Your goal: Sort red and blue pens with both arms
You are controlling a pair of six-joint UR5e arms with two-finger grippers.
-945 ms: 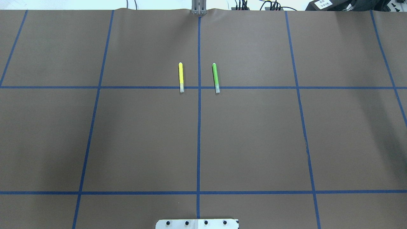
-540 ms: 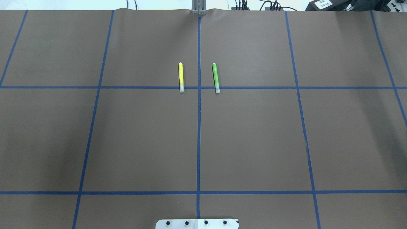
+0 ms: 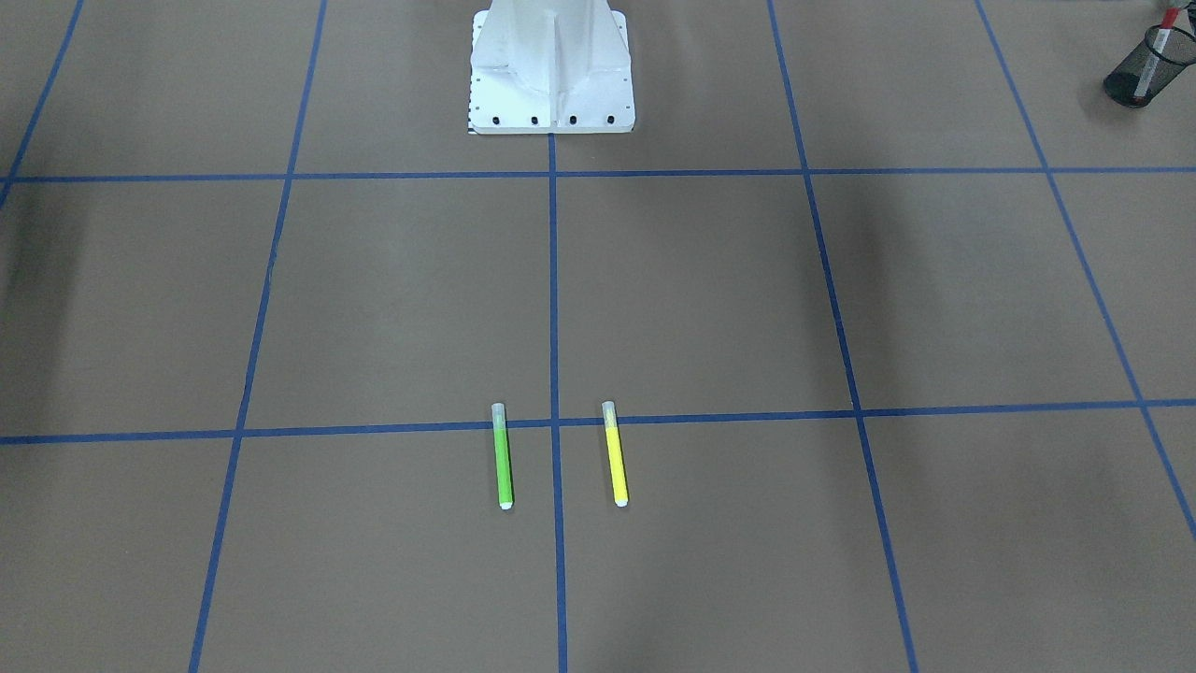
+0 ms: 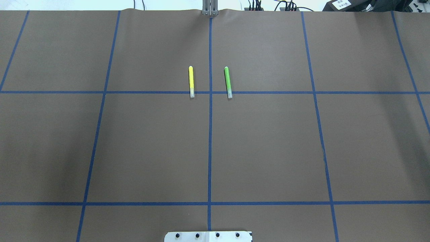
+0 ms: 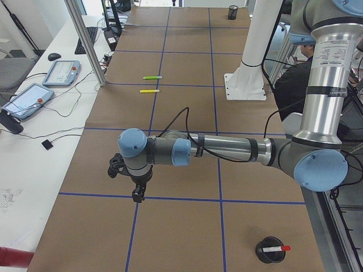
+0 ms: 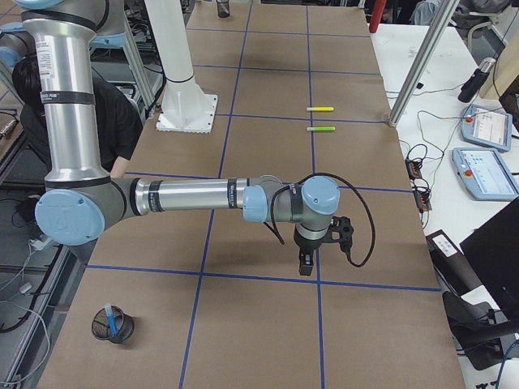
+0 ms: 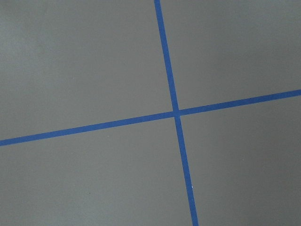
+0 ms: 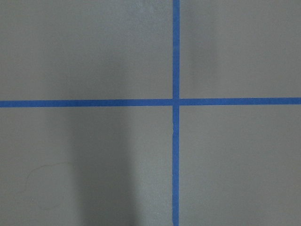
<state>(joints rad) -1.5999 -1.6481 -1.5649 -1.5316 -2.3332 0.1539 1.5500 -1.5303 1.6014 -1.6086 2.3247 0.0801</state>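
Markers first, from the front-facing camera: a green marker [image 3: 503,456] and a yellow marker [image 3: 614,455] lie parallel on the worktop [image 3: 710,299], apart, one either side of a tape line. Up in the corner, a black mesh cup [image 3: 1121,86] has the red pen [image 3: 1159,42] poking out of it.

Overhead now: just those two markers, no arm in shot.

From the left end, the left arm [image 5: 227,148] reaches high over the worktop, with the left pincer [image 5: 138,191] pointing down above a tape line. Nothing shows in it, but whether it is released or clenched I cannot tell from here. The red pen's cup sits near this end.

From the right end, the right arm [image 6: 195,197] mirrors that, with the right pincer [image 6: 305,264] hanging over a tape crossing. Its state is also impossible to tell. A second mesh cup [image 6: 113,326] holds the blue pen [image 6: 111,321].

Left wrist camera: only a tape crossing [image 7: 176,113]. Right wrist: another crossing [image 8: 176,101], no fingers in frame.

My read is that both pens are in their cups, so the sorting looks finished. The next call is lifting both arms clear, leaving green and yellow alone.
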